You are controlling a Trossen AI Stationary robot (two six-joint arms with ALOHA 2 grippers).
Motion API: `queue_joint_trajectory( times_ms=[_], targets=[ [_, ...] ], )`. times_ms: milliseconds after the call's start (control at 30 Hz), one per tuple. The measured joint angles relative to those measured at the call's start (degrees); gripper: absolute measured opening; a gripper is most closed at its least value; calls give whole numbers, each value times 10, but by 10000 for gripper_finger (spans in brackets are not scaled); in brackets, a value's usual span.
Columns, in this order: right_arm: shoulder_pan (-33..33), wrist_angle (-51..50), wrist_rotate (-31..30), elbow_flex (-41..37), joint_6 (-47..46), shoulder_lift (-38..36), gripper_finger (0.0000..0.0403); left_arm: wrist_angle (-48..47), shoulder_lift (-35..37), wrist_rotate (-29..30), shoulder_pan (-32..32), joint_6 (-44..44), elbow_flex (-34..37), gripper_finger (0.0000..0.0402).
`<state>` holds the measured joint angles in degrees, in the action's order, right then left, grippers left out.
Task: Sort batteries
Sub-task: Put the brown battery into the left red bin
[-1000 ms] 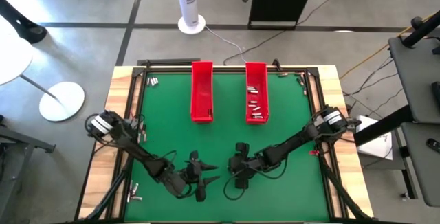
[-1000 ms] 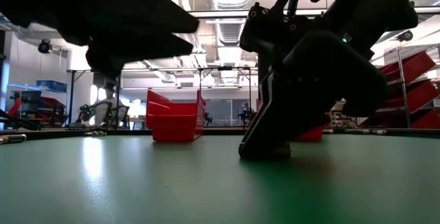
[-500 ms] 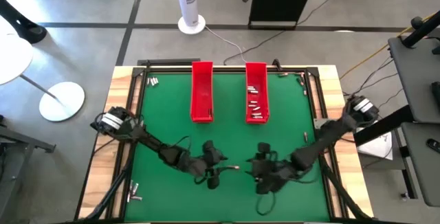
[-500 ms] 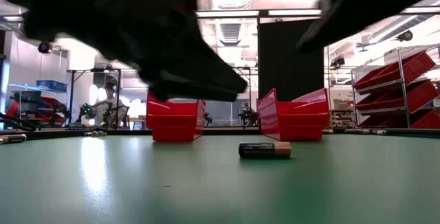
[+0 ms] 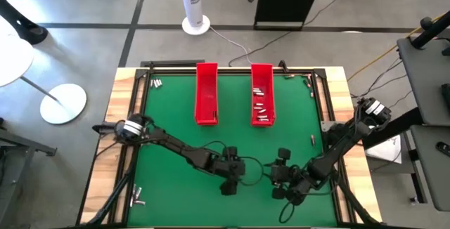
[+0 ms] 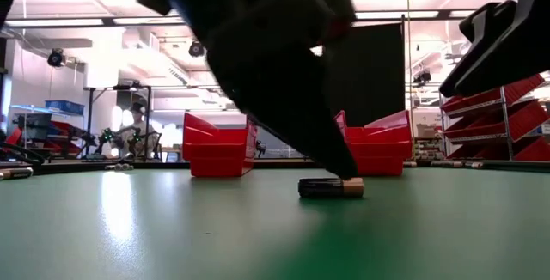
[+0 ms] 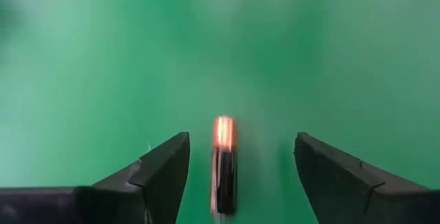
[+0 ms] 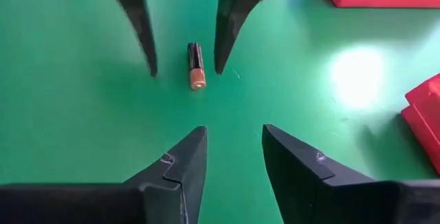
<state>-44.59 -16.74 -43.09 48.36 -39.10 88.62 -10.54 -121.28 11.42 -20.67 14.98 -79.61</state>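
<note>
- So the left claw (image 8: 184,25) sits low over the green felt worktop (image 5: 169,116) with its two dark fingers spread wide. One small black cylinder battery with a copper-coloured end (image 8: 195,64) lies flat right in the gap between them, and neither finger touches it as far as I can see. My guess is that's a straddle set-up: fingers either side of the long body so a squeeze would catch it across its width.
- The left wrist view backs that up. The battery runs lengthwise down the middle, with a clear strip of green on both sides. So the claw is released, holding nothing.
- The right claw (image 8: 234,162) hangs just beside that spot, pointing at the same battery from the copper end. Its fingers are partly apart with nothing between them. It looks parked clear so the left arm has room, but that's only my read.
- From table level the battery lies on its side, well in front of the two long red plastic trays (image 6: 219,147) at the back.
- From above, the right-hand tray (image 5: 261,95) has a scatter of small silvery batteries in it, and the left-hand one (image 5: 206,95) has a dark battery or two near its front end. That probably means one type per tray.
- A few stray batteries (image 5: 155,83) sit by the far left corner of the frame, and some more (image 5: 137,199) near the front left edge.
</note>
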Motion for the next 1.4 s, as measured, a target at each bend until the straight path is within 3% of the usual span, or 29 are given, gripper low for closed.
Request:
queue_joint_trajectory(
  times_ms=[300, 500, 733, 933, 1200, 1400],
  targets=[
    [0, -6, 0, 0, 1, 0, 112, -90, -65, -12, 18, 22, -90, 225],
    [0, -10, 0, 0, 1, 0, 97, -127, -53, -40, 26, 21, -91, 209],
    [0, -14, 0, 0, 2, 0, 78, -167, -47, -28, 28, 21, -90, 192],
    [0, -14, 0, 0, 3, 0, 65, -166, -56, -26, 28, 6, -90, 141],
    [0, -14, 0, 0, 3, 0, 61, -165, -57, -23, 28, 20, -89, 36],
    [0, -42, 10, 0, 1, 0, 73, -165, -51, -15, 28, 55, -88, 27]
  ],
)
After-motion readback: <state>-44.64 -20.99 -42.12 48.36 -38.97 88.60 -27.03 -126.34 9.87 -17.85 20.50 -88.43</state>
